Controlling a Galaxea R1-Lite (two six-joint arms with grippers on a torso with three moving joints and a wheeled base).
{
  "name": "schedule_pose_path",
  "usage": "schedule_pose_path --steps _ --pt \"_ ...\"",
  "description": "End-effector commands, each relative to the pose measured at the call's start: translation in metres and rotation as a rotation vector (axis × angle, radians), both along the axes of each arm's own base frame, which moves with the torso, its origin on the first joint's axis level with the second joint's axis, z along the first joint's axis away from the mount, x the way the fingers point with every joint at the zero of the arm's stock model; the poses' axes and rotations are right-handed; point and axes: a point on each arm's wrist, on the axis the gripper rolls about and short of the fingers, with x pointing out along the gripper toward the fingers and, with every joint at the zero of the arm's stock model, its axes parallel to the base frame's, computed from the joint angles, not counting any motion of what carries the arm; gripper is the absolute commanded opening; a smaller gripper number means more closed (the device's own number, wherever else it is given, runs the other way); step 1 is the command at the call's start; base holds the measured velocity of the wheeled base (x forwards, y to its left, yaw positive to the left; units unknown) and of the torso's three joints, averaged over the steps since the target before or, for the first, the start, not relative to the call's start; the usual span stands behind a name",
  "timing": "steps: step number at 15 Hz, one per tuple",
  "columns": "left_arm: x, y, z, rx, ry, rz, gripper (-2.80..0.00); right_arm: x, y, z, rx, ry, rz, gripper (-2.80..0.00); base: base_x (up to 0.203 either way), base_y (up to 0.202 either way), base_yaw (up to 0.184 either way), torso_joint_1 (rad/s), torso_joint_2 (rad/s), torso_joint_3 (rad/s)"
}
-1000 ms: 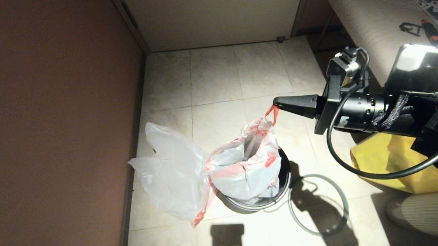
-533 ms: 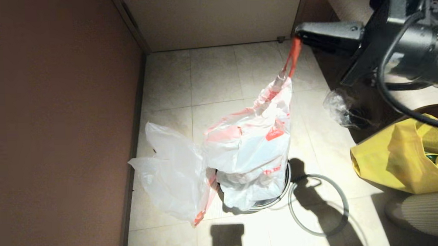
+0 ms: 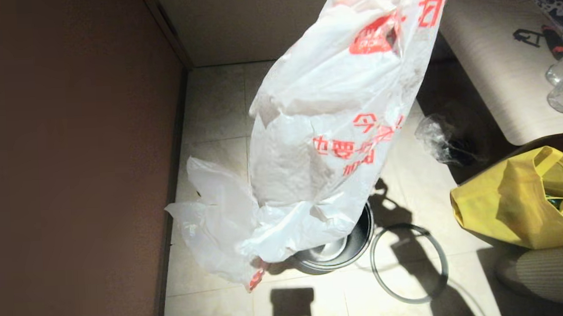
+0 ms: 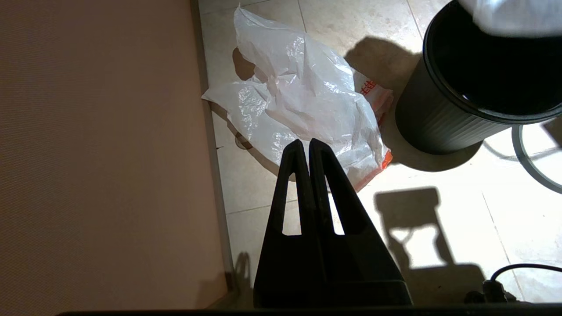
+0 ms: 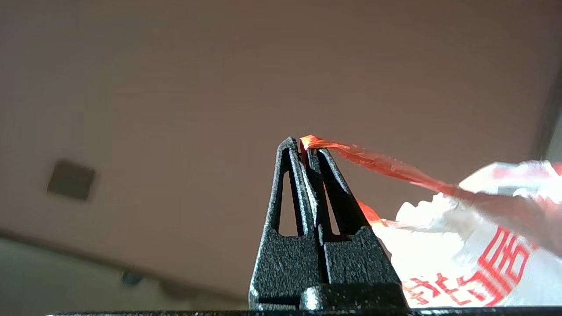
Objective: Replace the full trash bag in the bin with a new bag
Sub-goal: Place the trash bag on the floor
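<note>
- The full trash bag (image 3: 328,141) hangs in the air above the bin (image 3: 356,240), its bottom just clear of the rim; it looks bulky yet soft and slippery, so the handle is the sure hold
- The right claw (image 5: 304,147) is clamped on the red-orange handle (image 5: 377,163), which is pulled taut; thin film could tear under load
- The left claw (image 4: 303,147) is pressed together, empty, parked above the new bag (image 4: 303,101) lying on the floor beside the bin
- A second ago the bag sat inside the bin; now it is lifted out and the arm has left the head view
</note>
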Motion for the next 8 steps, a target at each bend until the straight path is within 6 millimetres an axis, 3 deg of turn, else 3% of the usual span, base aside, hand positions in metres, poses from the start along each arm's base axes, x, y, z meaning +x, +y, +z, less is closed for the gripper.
schedule_pose_path --steps 1,4,8 --pt "0.000 0.000 0.000 0.000 0.001 0.000 -2.80 -0.006 -0.006 0.014 0.030 -0.042 -0.038 -2.80 0.000 0.000 0.000 0.000 0.00 0.000" --pt "0.000 0.000 0.000 -0.001 0.000 0.000 -2.80 -0.001 -0.010 0.029 0.053 -0.058 -0.249 -2.80 0.000 0.000 0.000 0.000 0.00 0.000" --pt "0.000 0.000 0.000 0.000 0.001 0.000 -2.80 0.021 -0.013 0.032 -0.039 -0.123 -0.783 -2.80 0.000 0.000 0.000 0.000 0.00 0.000"
